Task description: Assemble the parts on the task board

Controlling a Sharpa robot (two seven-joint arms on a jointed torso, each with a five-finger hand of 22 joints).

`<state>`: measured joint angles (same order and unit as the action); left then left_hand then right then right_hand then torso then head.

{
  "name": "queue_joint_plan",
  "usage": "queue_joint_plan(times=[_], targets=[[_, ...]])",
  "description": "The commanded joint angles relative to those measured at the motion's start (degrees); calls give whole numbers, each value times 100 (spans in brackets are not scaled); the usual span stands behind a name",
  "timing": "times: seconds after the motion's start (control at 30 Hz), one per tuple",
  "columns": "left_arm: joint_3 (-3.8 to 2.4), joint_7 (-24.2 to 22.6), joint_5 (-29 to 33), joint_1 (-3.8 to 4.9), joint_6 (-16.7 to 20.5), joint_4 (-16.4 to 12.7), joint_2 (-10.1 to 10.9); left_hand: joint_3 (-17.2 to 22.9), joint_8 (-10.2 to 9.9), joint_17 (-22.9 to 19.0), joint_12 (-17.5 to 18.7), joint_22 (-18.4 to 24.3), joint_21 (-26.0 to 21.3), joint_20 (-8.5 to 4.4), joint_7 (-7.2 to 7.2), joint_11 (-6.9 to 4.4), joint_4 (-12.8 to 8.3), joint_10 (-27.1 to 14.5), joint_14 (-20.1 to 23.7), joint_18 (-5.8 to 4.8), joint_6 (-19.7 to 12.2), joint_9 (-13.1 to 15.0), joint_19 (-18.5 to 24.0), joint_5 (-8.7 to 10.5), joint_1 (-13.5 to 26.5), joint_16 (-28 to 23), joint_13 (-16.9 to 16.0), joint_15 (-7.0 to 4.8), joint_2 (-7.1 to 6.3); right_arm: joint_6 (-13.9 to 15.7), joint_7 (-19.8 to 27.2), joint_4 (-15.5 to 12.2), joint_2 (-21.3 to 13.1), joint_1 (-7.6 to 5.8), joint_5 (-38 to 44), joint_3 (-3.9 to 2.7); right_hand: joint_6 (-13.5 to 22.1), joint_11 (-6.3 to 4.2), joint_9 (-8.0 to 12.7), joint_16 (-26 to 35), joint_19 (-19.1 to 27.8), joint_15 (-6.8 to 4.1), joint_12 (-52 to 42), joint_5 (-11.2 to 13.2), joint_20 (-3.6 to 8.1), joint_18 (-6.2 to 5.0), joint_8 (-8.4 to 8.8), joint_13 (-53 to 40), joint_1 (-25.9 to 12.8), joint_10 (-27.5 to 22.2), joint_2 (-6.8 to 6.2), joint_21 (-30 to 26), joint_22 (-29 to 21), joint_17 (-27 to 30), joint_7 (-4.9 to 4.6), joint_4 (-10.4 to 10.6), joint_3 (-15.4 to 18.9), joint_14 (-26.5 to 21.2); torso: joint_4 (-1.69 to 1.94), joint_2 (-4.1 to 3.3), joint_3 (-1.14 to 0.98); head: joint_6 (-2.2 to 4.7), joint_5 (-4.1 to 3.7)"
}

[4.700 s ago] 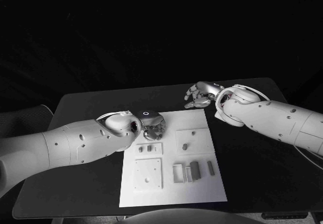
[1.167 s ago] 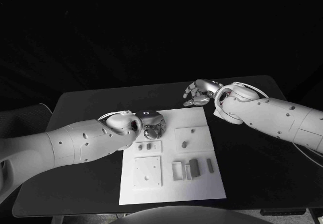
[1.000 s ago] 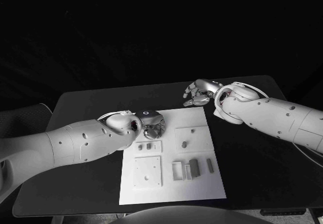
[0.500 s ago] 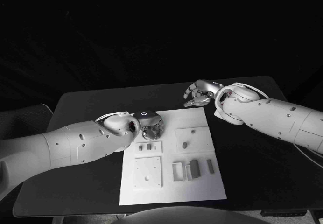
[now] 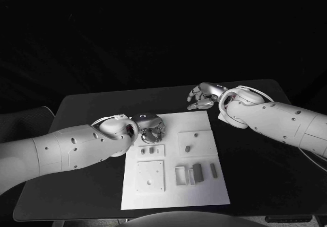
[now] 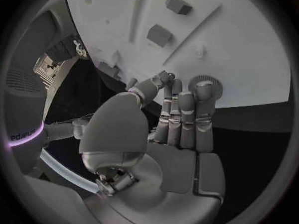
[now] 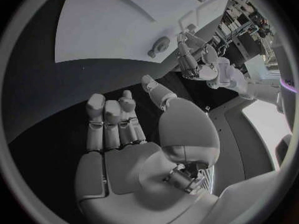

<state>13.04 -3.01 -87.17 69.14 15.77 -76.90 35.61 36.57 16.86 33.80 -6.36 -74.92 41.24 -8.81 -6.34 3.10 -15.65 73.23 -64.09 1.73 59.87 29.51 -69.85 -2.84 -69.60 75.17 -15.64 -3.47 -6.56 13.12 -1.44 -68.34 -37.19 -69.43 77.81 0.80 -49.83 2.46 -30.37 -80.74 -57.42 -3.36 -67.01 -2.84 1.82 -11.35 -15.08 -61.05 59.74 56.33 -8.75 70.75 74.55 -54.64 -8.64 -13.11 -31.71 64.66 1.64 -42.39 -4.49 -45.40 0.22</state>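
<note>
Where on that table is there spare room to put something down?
The black table is bare between the task board and its right edge, under the right arm, and along the near left corner. The board's near strip is bare too. It is crowded by the left hand and the grey parts.

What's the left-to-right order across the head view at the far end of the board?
Left arm → left hand → task board → right hand → right arm.

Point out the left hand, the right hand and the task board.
left hand (image 5: 151,128), head view, on the curled fingers above the board.
right hand (image 5: 203,96), head view, on the palm.
task board (image 5: 204,191), head view, on its bare near right corner.
</note>
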Motion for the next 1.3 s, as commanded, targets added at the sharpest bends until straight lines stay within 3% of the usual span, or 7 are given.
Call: queue_joint_plan(times=[0.03, 0.37, 0.57, 0.73, 0.87, 1.3], targets=[[-40, -34, 91, 42, 153, -123, 102, 41, 25, -7, -27, -97, 23, -2, -5, -8, 8, 45, -49, 644, 39, 4, -45, -24, 9, 15, -30, 9, 37, -50, 53, -1, -4, 3, -3, -2, -7, 8, -3, 18, -15, -21, -23, 4, 43, -365, 20, 8, -44, -27, -13, -26, 5, 5, -30, 26, 3, 7, 3, -2, 0, 10, 17], [-47, 54, 130, 256, 138, -385, 572, 46, 23, -15, -15, -95, 24, -6, -5, -9, 8, 52, -70, 643, 38, 1, -62, -22, 11, 9, -33, 8, 11, -53, 51, 0, -31, 4, -3, -2, -6, 8, -3, 18, -15, -21, -25, 4, 43, -365, 21, 9, -43, -29, -16, -27, 6, 5, -30, 27, 4, 6, 3, 2, -6, 10, 28], [-21, 32, 178, 255, 152, -346, 653, 41, 27, -19, -10, -95, 26, -8, -3, -10, 17, 63, -87, 641, 46, 0, -73, -21, 26, 8, -37, 7, 1, -55, 51, -1, -34, 4, -3, -2, -6, 8, -4, 18, -15, -21, -25, 4, 43, -365, 21, 11, -43, -29, -16, -27, 6, 5, -30, 28, 4, 6, 1, -6, -1, 11, 36], [43, 24, 202, 252, 127, -316, 690, 45, 28, -23, -3, -96, 29, -12, -1, -11, 19, 68, -101, 643, 48, -1, -83, -10, 27, 8, -38, 6, -5, -59, 51, -3, -38, 4, -3, -2, -6, 8, -4, 18, -15, -21, -26, 4, 43, -365, 21, 12, -43, -30, -16, -28, 6, 6, -30, 28, 4, 6, -8, -10, -3, 10, 43], [50, 6, 222, 240, 72, -251, 691, 38, 27, -27, 4, -97, 30, -13, 0, -11, 14, 72, -108, 642, 48, -2, -87, -12, 38, 4, -40, 6, -35, -53, 50, -3, -40, 6, -3, -2, -6, 8, -4, 18, -15, -21, -27, 4, 43, -365, 21, 12, -42, -30, -16, -28, 6, 6, -30, 29, 4, 5, -8, -10, -1, -21, 44], [52, -33, 256, 80, 24, -163, 577, -4, 25, -38, 25, -97, 25, -12, 0, -10, 5, 80, -115, 639, 46, -7, -87, -31, 92, -9, -44, 7, -45, -60, 48, 7, -38, 12, -3, -2, -5, 8, -4, 18, -15, -21, -29, 4, 43, -365, 22, 15, -41, -31, -16, -29, 6, 6, -31, 29, 4, 5, -14, -14, -1, -84, 15]])
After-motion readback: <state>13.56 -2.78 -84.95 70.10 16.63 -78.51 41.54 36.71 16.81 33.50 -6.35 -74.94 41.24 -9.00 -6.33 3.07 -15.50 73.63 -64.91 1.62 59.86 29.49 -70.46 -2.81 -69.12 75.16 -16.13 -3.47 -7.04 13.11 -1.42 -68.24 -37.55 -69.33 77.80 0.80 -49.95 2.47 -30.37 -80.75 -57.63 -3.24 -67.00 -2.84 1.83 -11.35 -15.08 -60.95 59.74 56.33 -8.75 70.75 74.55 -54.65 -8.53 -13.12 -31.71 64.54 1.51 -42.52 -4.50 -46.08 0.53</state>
